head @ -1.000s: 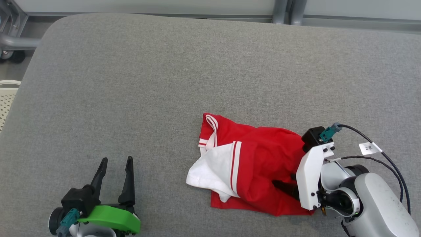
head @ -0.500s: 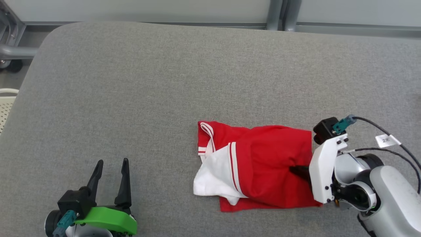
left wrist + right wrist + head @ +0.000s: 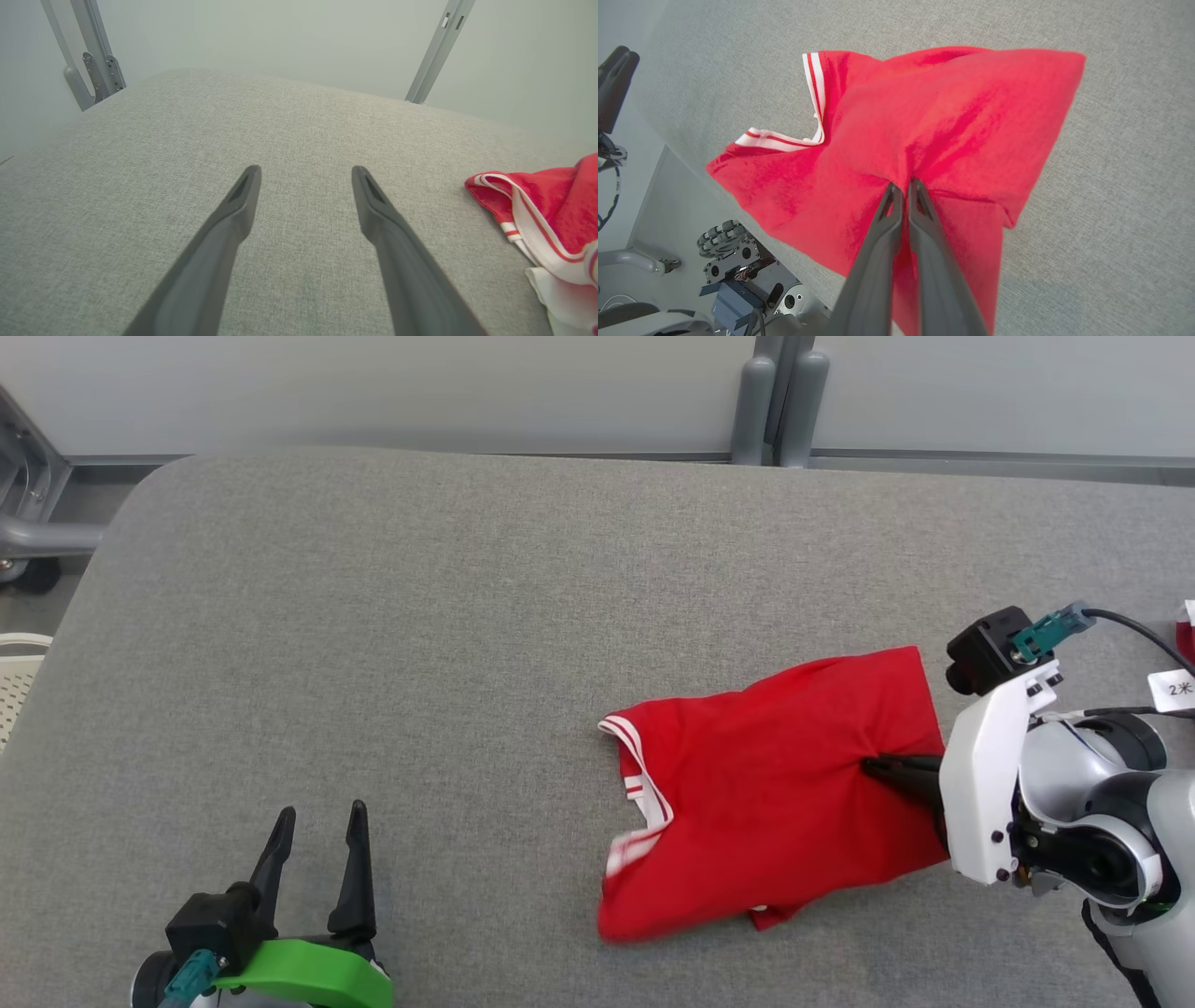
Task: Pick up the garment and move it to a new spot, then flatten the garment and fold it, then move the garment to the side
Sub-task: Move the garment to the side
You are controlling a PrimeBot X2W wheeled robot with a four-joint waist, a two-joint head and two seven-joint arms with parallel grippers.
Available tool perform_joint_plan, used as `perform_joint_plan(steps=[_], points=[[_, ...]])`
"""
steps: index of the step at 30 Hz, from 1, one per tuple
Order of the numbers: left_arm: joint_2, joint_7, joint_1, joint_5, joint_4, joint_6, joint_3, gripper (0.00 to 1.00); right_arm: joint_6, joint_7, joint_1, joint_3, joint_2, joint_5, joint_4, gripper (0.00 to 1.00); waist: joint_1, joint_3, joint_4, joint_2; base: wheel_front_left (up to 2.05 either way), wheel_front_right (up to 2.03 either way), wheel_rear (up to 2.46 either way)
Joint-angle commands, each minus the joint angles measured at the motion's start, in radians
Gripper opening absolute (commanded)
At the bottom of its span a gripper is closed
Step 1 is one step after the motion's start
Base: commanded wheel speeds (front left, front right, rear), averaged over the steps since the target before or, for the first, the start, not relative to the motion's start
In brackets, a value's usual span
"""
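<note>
Pulled up off its heap, garment (image 3: 766,784) drapes leftward from right claw (image 3: 870,766) clamped on its fold.

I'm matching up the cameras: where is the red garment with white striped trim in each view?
Head view: the red garment with white striped trim lies right of centre, pinched by the right gripper.
Left wrist view: the garment is at the right edge, beside the open left gripper.
Right wrist view: the garment spans the centre, in the right gripper.
Shared landmark: the grey fabric table top under it.
</note>
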Motion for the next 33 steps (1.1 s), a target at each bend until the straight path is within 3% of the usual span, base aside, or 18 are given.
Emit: perform_joint_plan(steps=[1, 12, 26, 33], points=[[-0.004, -0.003, 0.009, -0.003, -0.004, -0.002, 0.005, 1.0, 0.0, 0.008, -0.01, -0.009, -0.003, 0.004, -0.008, 0.0, 0.0, 0.0, 0.0, 0.012, 0.0, 0.0, 0.0], [-0.012, -0.003, -0.008, -0.003, -0.008, -0.002, 0.002, 1.0, 0.0, 0.023, 0.021, -0.139, -0.044, -0.056, 0.055, 0.0, 0.0, 0.043, 0.001, 0.012, 0.0, 0.0, 0.0], [-0.003, -0.003, -0.051, 0.012, -0.027, -0.003, -0.004, 1.0, 0.0, 0.011, -0.067, -0.34, -0.224, -0.189, 0.163, 0.0, 0.0, 0.107, -0.037, 0.012, 0.0, 0.0, 0.0], [-0.007, -0.003, -0.06, 0.008, -0.036, -0.003, -0.009, 1.0, 0.0, -0.029, -0.105, -0.37, -0.24, -0.254, 0.214, 0.0, 0.0, 0.137, -0.068, 0.012, 0.0, 0.0, 0.0]])
